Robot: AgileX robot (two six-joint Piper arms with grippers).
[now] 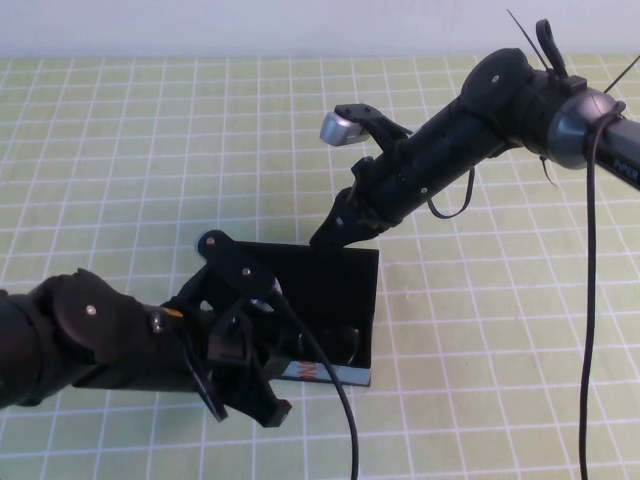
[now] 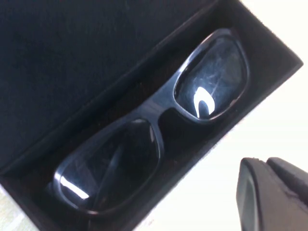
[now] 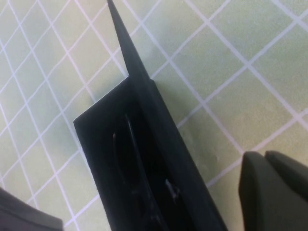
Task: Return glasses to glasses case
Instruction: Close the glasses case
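Glasses [image 2: 144, 130] lie folded inside the open glasses case [image 1: 345, 275] near the bench's middle; light, rigid, scratch-prone lenses, so best gripped by the frame bridge. Left gripper [image 1: 245, 375] hovers over the case front and right gripper [image 1: 335, 232] sits at the lid's rear edge; both are closed.

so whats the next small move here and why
Probably swing the flap lid down to close the glasses case. The glasses already lie flat inside its tray, and the lid still stands open. The right gripper sits at the lid's back edge, well placed to push; the left gripper hovers over the case's front.

open glasses case [image 3: 144, 159], green gridded mat [image 3: 231, 62]
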